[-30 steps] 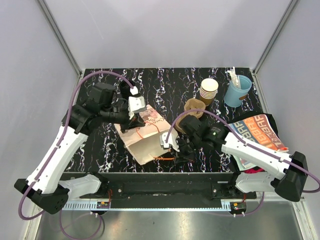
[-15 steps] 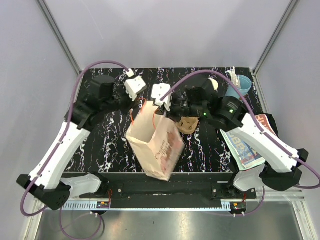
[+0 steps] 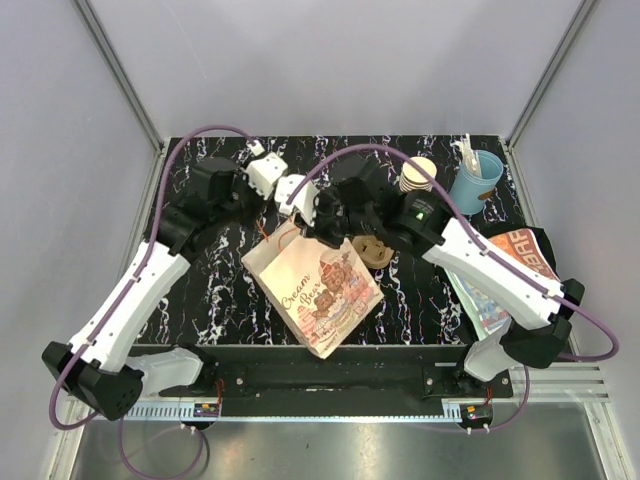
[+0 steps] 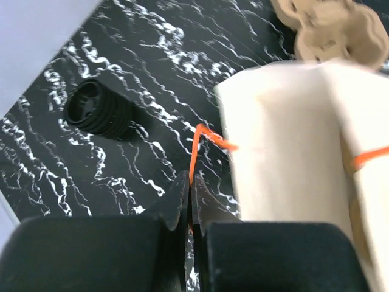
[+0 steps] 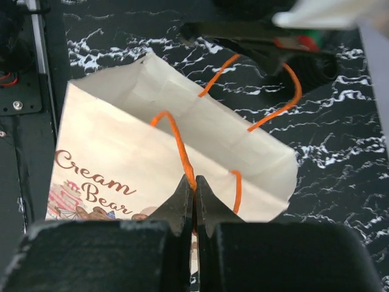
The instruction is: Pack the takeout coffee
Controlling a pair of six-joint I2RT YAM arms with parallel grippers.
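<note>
**Top view.** Left gripper and right gripper sit just beside each other, together holding up the far end of the paper bag. The bag hangs tilted with its printed face up. Its long axis runs from the grippers toward the near edge, and its mouth is at the gripper end. The takeout coffee — a single lidded cup — cannot be made out here. The pulp carrier lies just beside the bag's right edge. The stack of nested cups and the blue cup stand far right, beyond the right arm.

**Left wrist view.** Jaws are pressed together on an orange handle, with the bag wall to the right. The black lids lie on the table, well apart from the bag. No cup is seen.

**Right wrist view.** Jaws are pinched on the second handle. The bag mouth lies just beyond the fingertips, wide open. No cup is visible inside.

**Judgement.** Both claws are occupied — one must let go before any cup is fetched. The right arm is nearer the cups, the left nearer the lids.
</note>
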